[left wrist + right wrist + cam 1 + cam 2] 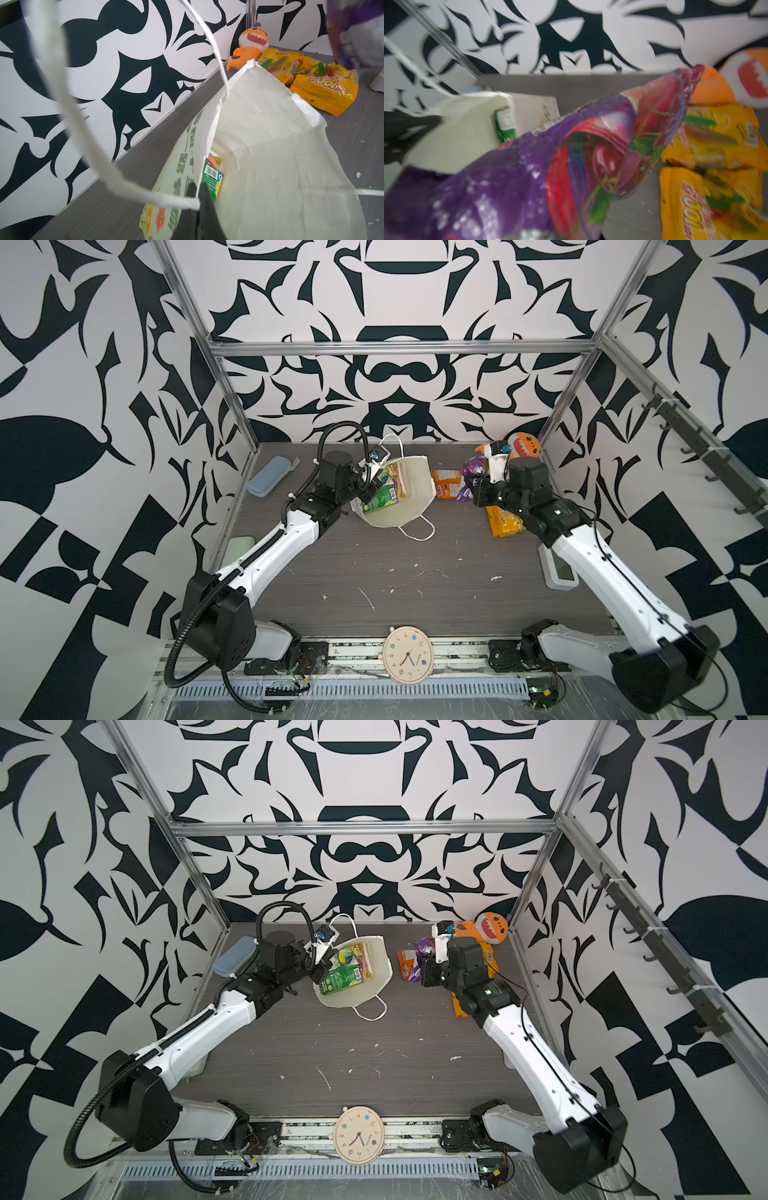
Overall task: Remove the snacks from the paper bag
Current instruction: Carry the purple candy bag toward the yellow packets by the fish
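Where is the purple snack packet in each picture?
In a top view: purple packet, right of the paper bag.
In a top view: same spot, right of centre.
Left wrist: purple blur at the frame's edge.
Right wrist: close up, filling the foreground.
Shared landmark: orange plush shark, in all four.
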